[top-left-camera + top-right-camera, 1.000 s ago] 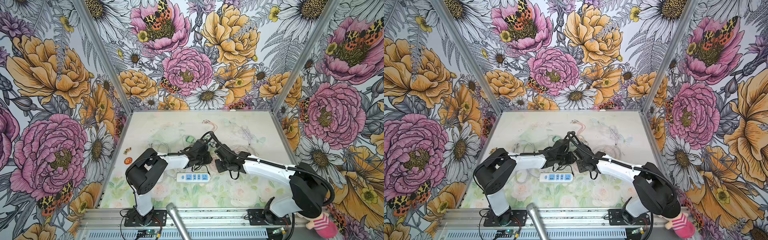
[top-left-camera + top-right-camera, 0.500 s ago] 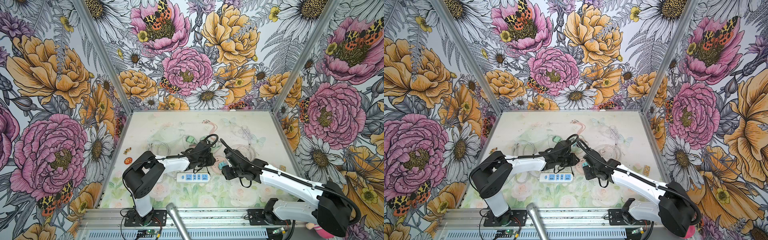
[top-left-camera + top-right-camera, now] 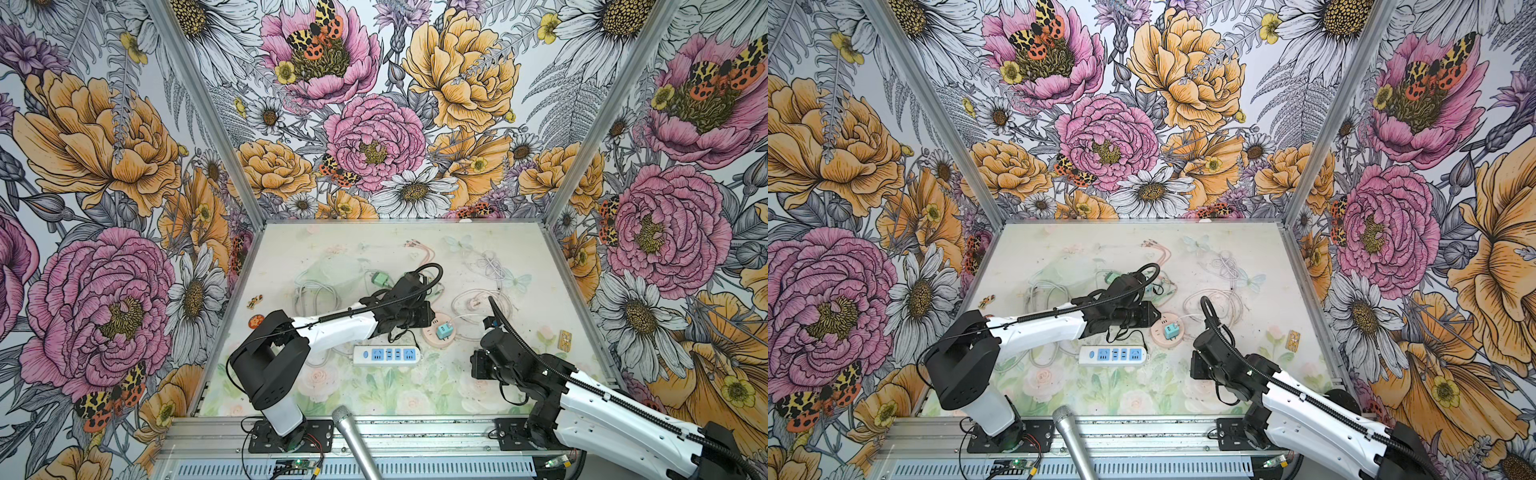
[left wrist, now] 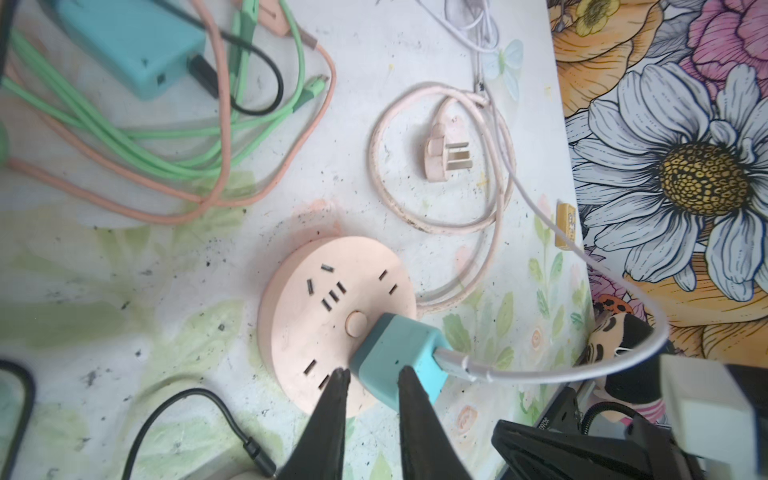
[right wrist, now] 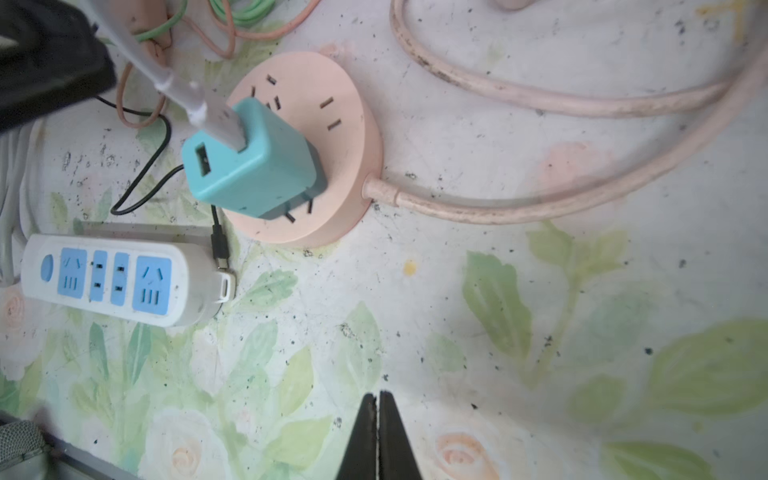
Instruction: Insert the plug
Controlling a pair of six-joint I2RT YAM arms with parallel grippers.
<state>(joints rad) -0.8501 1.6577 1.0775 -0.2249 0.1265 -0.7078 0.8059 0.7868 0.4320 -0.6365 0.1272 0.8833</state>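
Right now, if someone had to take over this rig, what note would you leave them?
Left gripper: jaws slightly apart, empty, above and clear of the teal charger.
Right gripper: shut, empty, over the table, apart from the socket.
Charger stands in the round pink socket, white cable attached; looks seated.
To do: confirm seating, withdraw.

Left arm (image 3: pixel 332 328) stretched forward, left gripper (image 4: pixel 372 374) low, jaws slightly parted; right arm (image 3: pixel 582 390) bent low, right gripper (image 5: pixel 377 399) closed tight, empty
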